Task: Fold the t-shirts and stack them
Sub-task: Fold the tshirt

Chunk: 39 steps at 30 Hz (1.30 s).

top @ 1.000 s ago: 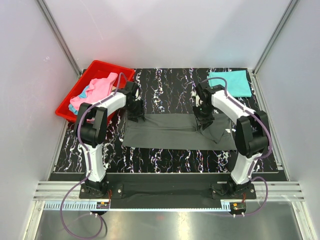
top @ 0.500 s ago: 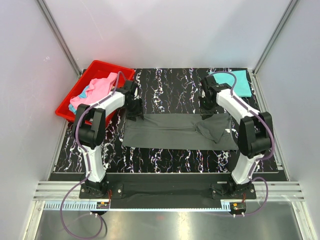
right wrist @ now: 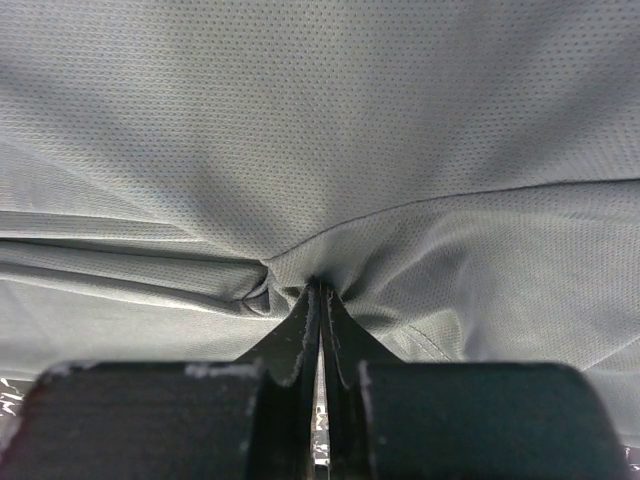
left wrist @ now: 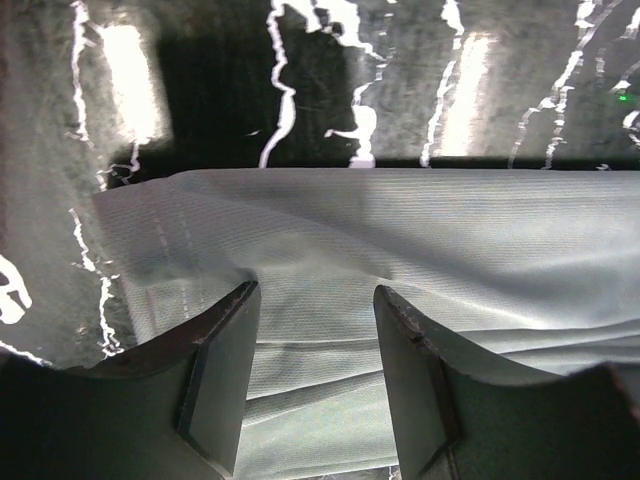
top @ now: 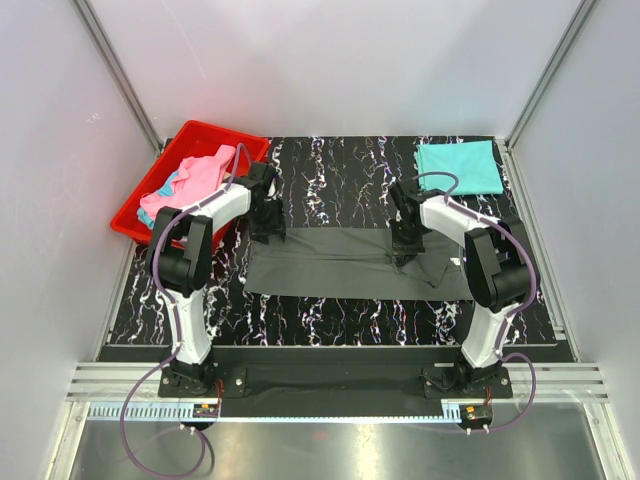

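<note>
At table (top: 330, 180) centre — charcoal shirt (top: 330, 268). R gripper (right wrist: 320, 300), 3 o'clock, pinches its cloth, prob. to fold; L gripper (left wrist: 315, 345), 9 o'clock, gapes.

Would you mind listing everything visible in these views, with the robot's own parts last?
dark grey t-shirt: one, charcoal, spread across mid-table
teal t-shirt: one, turquoise, folded, far right corner
pink t-shirt: one, pink, heaped in the bin
light blue cloth: some, light blue, beneath the pink
red bin: one, red, far left
table: one, black marbled white
left tool: one, black, open over grey shirt's far-left edge
right tool: one, black, shut on grey shirt
</note>
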{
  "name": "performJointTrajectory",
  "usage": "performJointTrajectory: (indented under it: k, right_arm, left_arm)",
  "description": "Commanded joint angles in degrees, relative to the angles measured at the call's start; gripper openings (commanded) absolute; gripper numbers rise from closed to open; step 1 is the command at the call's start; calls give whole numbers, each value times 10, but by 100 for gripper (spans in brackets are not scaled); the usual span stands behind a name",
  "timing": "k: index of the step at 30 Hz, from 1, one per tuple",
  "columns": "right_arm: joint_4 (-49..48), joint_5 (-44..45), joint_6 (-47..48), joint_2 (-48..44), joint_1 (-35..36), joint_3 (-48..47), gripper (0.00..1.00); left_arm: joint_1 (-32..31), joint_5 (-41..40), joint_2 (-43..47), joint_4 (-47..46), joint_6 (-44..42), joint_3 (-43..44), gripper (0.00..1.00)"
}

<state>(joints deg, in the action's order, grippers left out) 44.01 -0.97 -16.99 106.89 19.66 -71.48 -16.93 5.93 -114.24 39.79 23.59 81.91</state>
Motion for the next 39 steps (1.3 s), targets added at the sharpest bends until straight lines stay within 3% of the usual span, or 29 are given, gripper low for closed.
performJointTrajectory:
  k: [1, 4, 10, 12, 14, 18, 21, 29, 39]
  right_arm:
    - [-6, 8, -20, -40, 2, -13, 8]
    - [32, 56, -40, -66, 0, -37, 22]
    - [56, 98, -73, -92, -41, -62, 28]
    - [39, 97, -75, -86, -86, -56, 31]
    - [13, 77, -77, -86, -147, -48, 42]
    - [-29, 68, -63, -104, -236, -36, 49]
    - [-65, 19, -49, -96, -290, -34, 50]
    - [-174, -108, -30, -47, -320, -11, 51]
    - [-241, -134, -30, -15, -335, 20, 45]
  left_arm:
    - [2, -23, 4, 3, 11, 12, 55]
    - [-1, -23, 23, 8, 9, 19, 56]
    - [-14, 23, 63, -19, 4, 28, 56]
    - [-16, 41, 64, -32, 8, 25, 56]
    - [-16, 56, 56, -49, 9, 20, 56]
    - [-16, 51, 24, -41, 4, 15, 56]
    - [-12, 40, 7, -42, 7, 5, 57]
    - [-7, 26, -14, -37, 10, 2, 57]
    - [-6, 14, -20, -35, 11, -6, 57]
